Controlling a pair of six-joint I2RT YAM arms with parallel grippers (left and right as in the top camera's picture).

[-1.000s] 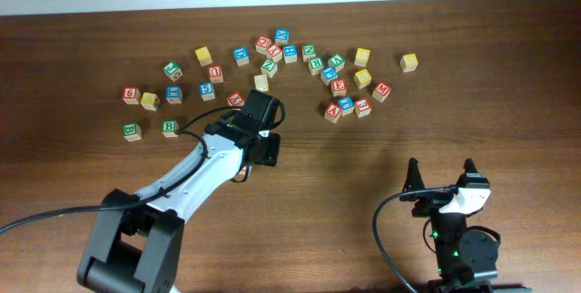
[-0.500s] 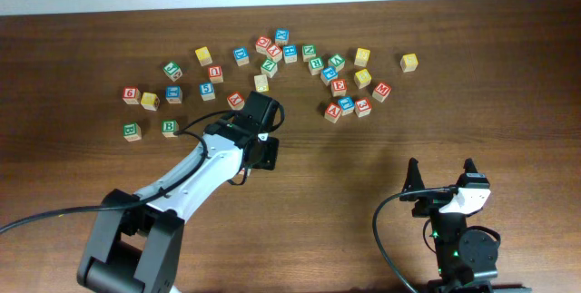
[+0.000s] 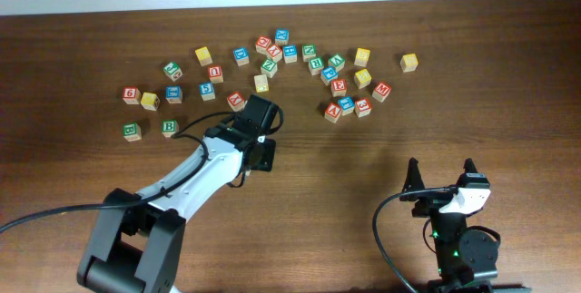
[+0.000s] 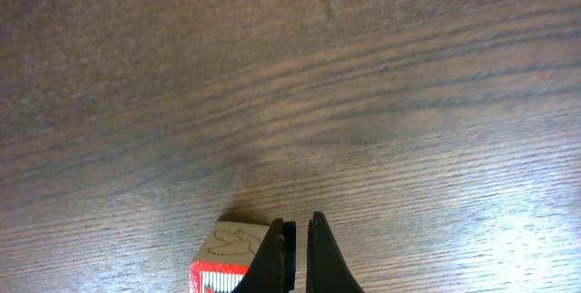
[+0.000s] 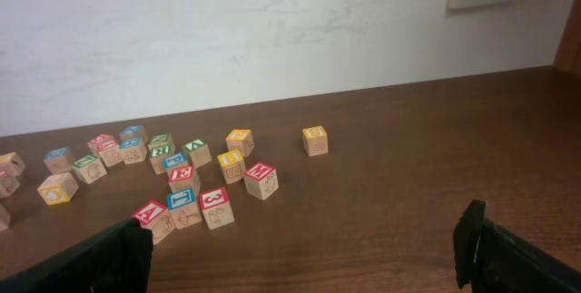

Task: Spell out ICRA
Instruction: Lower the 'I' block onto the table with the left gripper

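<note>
Lettered wooden blocks lie scattered across the far half of the brown table point(image 3: 363, 166). A red A block point(image 3: 333, 111) and a blue I block point(image 3: 346, 104) sit side by side in the right cluster; they also show in the right wrist view as the A block point(image 5: 151, 213) and the I block point(image 5: 182, 204). My left gripper point(image 3: 260, 154) is near the table's middle with its fingers point(image 4: 298, 252) almost together and nothing between them. A red-edged block point(image 4: 231, 261) stands just left of its left finger. My right gripper point(image 3: 440, 173) is open and empty at the near right.
A left cluster includes green blocks point(image 3: 132, 131) and a red block point(image 3: 236, 101) just beyond my left arm. A yellow block point(image 3: 408, 62) stands alone at the far right. A white wall point(image 5: 272, 30) rises behind the table.
My left gripper has shifted slightly toward the near left. The right arm and the scattered blocks have not moved.
</note>
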